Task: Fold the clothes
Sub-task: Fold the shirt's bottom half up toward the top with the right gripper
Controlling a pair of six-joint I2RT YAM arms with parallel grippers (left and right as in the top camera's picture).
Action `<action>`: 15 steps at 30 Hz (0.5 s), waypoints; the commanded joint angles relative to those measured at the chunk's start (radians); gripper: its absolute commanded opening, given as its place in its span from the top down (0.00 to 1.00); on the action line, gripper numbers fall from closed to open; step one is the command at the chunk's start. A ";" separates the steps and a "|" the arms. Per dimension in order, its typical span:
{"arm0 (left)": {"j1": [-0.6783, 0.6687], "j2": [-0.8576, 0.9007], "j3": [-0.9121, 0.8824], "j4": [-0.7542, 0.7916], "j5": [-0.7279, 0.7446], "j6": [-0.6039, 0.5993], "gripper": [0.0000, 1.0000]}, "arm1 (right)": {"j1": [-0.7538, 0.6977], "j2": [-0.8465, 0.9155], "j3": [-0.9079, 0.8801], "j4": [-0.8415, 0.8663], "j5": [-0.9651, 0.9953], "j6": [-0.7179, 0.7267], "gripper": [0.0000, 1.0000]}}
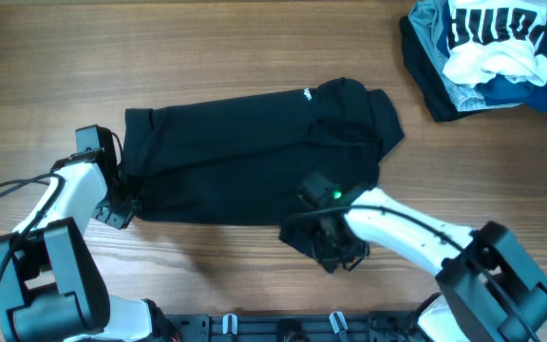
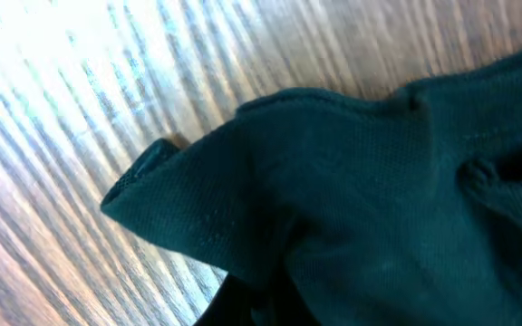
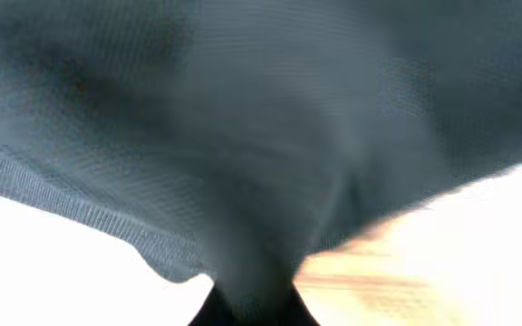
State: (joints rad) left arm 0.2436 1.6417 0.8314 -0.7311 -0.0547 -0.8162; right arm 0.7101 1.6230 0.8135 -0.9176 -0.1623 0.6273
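1. Clothes (image 1: pixel 245 152) = one big black garment lying mostly flat on the table (image 1: pixel 207 47). It stretches from the left gripper (image 1: pixel 122 207) across to just past the right gripper (image 1: pixel 335 249).
2. The left gripper sits right at the garment's end edge, touching it, with all the fabric running away from it toward the other arm. Its wrist cam shows a bunched, hemmed corner of the clothes (image 2: pixel 379 199) right in front of the lens, with wood grain (image 2: pixel 80 91) behind. Just the fingertips in that shot, so I honestly can't tell whether it's pinching or not.
3. The right gripper is at the near edge, with a lump of black fabric gathered around it. On its wrist cam the clothes (image 3: pixel 243 136) hang across the whole view and funnel down into a tight pinch at the fingers. Looks clamped on the fabric to me.
4. A tiny white logo (image 1: pixel 306 93) sits on the far edge, straight out beyond the right gripper.
5. A pile (image 1: pixel 482 52) of other folded stuff, white and navy on top, sits well apart from both grippers, beyond the right one at the far corner.
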 commanded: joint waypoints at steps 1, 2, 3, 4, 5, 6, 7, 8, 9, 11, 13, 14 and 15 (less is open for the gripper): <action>0.009 -0.059 -0.001 -0.054 0.039 0.193 0.96 | -0.139 -0.089 0.137 -0.109 0.032 -0.076 0.96; 0.010 -0.082 0.001 -0.075 0.040 0.212 0.96 | -0.172 -0.110 0.169 -0.156 0.033 -0.104 0.96; 0.010 -0.113 0.001 -0.108 0.039 0.229 0.96 | -0.200 -0.127 0.193 -0.192 0.033 -0.120 0.96; 0.010 -0.139 0.001 -0.138 0.039 0.237 0.96 | -0.227 -0.148 0.215 -0.223 0.033 -0.140 0.96; 0.010 -0.163 0.001 -0.163 0.039 0.237 0.96 | -0.253 -0.171 0.232 -0.247 0.032 -0.157 0.96; 0.010 -0.187 0.001 -0.185 0.039 0.247 0.96 | -0.272 -0.191 0.243 -0.268 0.032 -0.158 0.95; 0.010 -0.208 0.001 -0.201 0.039 0.262 0.96 | -0.285 -0.208 0.249 -0.284 0.032 -0.164 0.96; 0.010 -0.238 0.001 -0.224 0.039 0.264 0.96 | -0.302 -0.234 0.256 -0.307 0.032 -0.178 0.96; 0.010 -0.263 0.001 -0.242 0.040 0.273 0.96 | -0.315 -0.260 0.260 -0.330 0.032 -0.181 0.96; 0.010 -0.326 0.001 -0.282 0.040 0.294 0.96 | -0.329 -0.306 0.261 -0.366 0.032 -0.182 0.96; 0.010 -0.380 0.001 -0.301 0.059 0.293 0.96 | -0.332 -0.350 0.261 -0.387 0.032 -0.182 0.96; 0.010 -0.402 0.001 -0.303 0.058 0.293 0.96 | -0.332 -0.362 0.261 -0.383 0.033 -0.183 0.96; 0.010 -0.418 0.001 -0.298 0.058 0.293 0.96 | -0.332 -0.371 0.261 -0.362 0.040 -0.187 0.96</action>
State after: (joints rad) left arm 0.2443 1.2884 0.8303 -1.0306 -0.0002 -0.5522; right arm 0.3843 1.2987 1.0546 -1.2976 -0.1452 0.4625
